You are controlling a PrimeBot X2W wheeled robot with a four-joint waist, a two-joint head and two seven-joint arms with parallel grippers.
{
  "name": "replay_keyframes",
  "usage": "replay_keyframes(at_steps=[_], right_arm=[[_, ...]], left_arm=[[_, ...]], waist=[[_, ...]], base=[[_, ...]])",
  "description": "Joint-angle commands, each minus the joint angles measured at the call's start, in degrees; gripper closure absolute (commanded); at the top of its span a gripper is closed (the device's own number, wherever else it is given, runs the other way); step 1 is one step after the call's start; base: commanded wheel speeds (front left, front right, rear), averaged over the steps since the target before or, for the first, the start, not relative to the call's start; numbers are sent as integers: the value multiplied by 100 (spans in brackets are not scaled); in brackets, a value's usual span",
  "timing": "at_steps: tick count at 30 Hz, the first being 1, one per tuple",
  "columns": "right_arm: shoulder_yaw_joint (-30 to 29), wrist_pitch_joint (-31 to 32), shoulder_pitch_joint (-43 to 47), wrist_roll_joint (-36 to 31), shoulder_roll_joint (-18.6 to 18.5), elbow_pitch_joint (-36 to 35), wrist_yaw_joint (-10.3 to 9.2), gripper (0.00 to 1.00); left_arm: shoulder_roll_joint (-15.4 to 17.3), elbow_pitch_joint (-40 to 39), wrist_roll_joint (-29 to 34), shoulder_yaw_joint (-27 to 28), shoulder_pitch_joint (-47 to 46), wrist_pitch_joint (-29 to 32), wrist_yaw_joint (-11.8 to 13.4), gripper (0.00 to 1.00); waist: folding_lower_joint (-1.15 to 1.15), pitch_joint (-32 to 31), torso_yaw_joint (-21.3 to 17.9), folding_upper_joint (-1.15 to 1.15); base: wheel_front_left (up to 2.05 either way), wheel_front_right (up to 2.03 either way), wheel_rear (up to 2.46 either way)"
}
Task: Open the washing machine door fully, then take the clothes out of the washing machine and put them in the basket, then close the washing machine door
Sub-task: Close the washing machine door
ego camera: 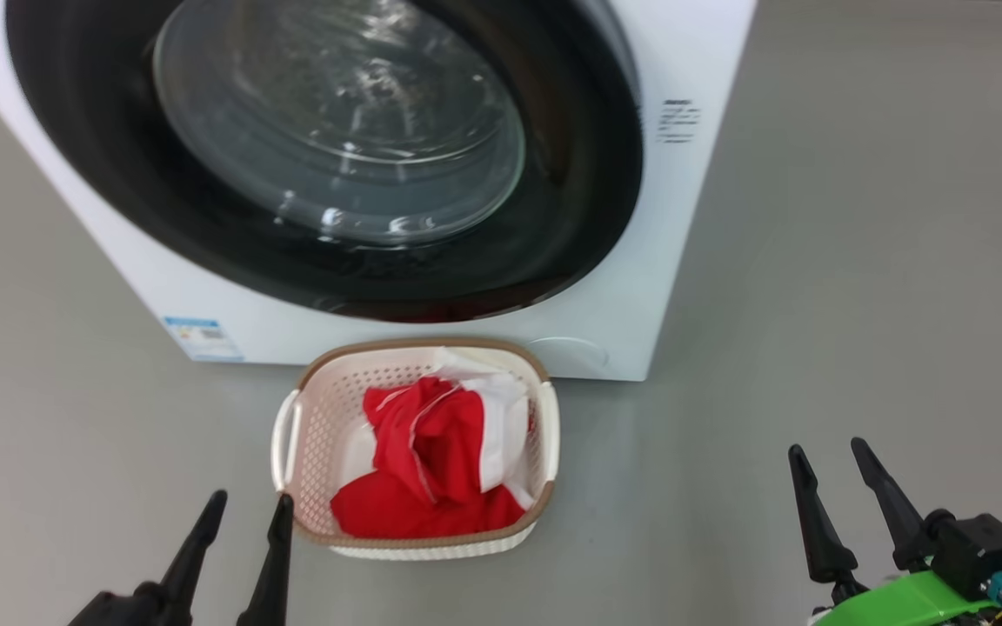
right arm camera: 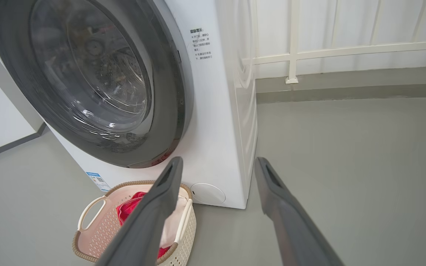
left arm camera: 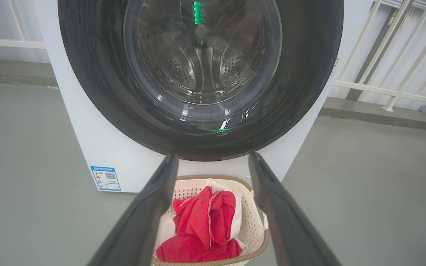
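Note:
The washing machine stands white before me, and its washing machine door, black-rimmed with bulging glass, sits shut against its front. On the floor just in front, the cream basket holds the red and white clothes. My left gripper is open, empty, at the basket's near left corner. Well to the basket's right, over bare floor, my right gripper is open and empty.
Grey floor spreads on all sides. A white railing and a low kerb run along the wall behind and to the right of the machine. A blue label marks the washer's lower left front.

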Motion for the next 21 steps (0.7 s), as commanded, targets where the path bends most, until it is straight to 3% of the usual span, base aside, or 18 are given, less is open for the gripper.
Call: replay_keyframes(at_steps=[1, 8, 21], right_arm=[[104, -21, 24, 58, -18, -180, -5, 0], [76, -21, 270, 87, -17, -235, -5, 0], [-23, -21, 536, 123, -22, -309, -5, 0]], left_arm=[[132, -175, -45, 241, 13, -70, -31, 0], [147, -229, -45, 382, 308, -70, -31, 0], [33, -288, 69, 560, 577, -70, -31, 0]], waist=[[0, -160, -212, 0], [0, -346, -520, 0], [0, -467, -677, 0]], base=[[0, 0, 0], [0, 0, 0], [0, 0, 0]])
